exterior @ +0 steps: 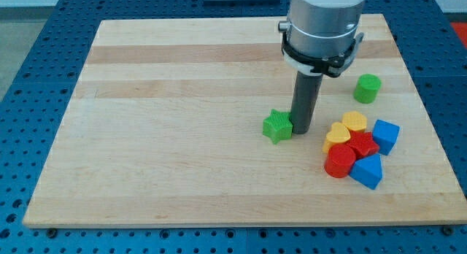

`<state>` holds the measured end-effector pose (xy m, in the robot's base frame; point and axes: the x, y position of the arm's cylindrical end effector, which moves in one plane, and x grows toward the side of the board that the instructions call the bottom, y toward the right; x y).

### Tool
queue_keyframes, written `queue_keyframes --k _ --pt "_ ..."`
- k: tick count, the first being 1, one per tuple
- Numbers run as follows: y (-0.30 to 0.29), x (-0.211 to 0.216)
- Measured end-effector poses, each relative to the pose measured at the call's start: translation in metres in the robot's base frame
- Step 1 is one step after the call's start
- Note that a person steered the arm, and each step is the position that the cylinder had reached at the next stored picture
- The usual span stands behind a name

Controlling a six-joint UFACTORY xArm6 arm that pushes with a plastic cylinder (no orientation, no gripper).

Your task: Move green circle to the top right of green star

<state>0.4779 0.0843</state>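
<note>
The green star [277, 126] lies on the wooden board [182, 122], right of the middle. My tip [301, 130] stands right next to the star, on its right side, touching or nearly touching it. The green circle [368, 87], a short cylinder, stands near the board's right edge, up and to the right of the star and my tip, well apart from both.
A tight cluster sits at the lower right: a yellow heart, a yellow hexagon, a red block [363, 144], a red cylinder [340, 162], a blue cube [385, 135] and a blue block [367, 171]. The arm's grey body [323, 28] hangs over the top right.
</note>
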Motion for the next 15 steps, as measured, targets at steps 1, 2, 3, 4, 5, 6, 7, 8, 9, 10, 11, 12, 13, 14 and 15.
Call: queue_keyframes --k 1,2,3,4,5,6,7,8,9,10,11,12,13,14,15 --pt "0.000 -0.049" --pt "0.004 -0.160" --pt "0.037 -0.257" --pt "0.112 -0.273" --pt "0.206 -0.228" --pt "0.213 -0.225" --pt "0.244 -0.150" --pt "0.244 -0.147" --pt "0.242 -0.148" --pt "0.217 -0.150" --pt "0.207 -0.125" --pt "0.205 -0.105" --pt "0.204 -0.104" --pt "0.193 -0.104" --pt "0.172 -0.103"
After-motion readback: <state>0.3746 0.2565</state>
